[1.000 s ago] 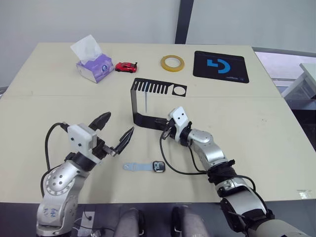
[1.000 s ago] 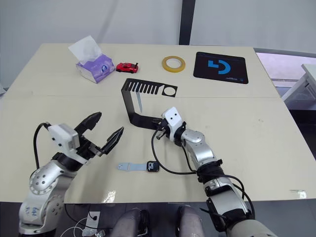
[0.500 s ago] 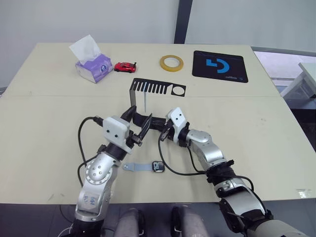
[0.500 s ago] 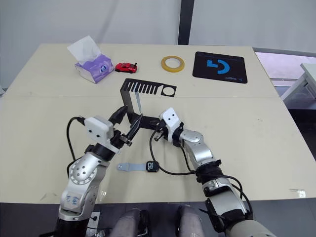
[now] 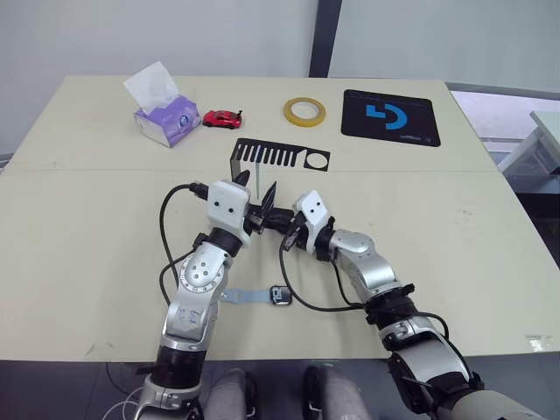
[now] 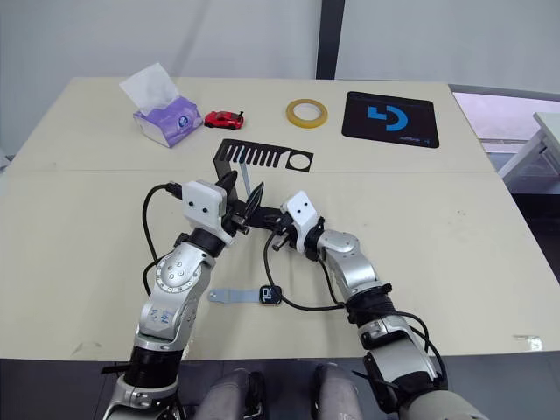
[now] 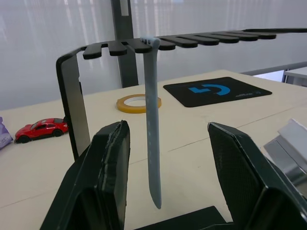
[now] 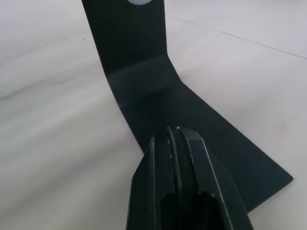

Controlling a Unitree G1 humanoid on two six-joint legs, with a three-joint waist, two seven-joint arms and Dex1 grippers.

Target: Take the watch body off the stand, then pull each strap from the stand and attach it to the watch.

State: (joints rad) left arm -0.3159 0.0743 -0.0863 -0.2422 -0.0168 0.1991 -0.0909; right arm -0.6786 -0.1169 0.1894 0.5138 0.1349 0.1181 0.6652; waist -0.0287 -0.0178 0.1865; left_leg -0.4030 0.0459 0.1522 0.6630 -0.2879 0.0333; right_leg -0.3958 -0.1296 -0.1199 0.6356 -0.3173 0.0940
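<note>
A pale beige table (image 5: pixel 79 210) spans the scene, a seam running left to right across its middle; behind its far edge stands a plain light wall (image 5: pixel 175 35), split by a dark vertical post (image 5: pixel 325 37); at far right, a grey floor (image 5: pixel 490 109).

You see the stand (image 7: pixel 72 110) as thin black sheet, matt, smooth. The strap (image 7: pixel 152 124) hanging from it looks like pale blue rubbery plastic, soft matt. Left gripper (image 7: pixel 168 167) fingers (image 7: pixel 112 163) are black textured plastic. The table (image 5: pixel 87 201) is a smooth cream laminate with faint sheen. The tape roll (image 5: pixel 304 110) looks glossy.
</note>
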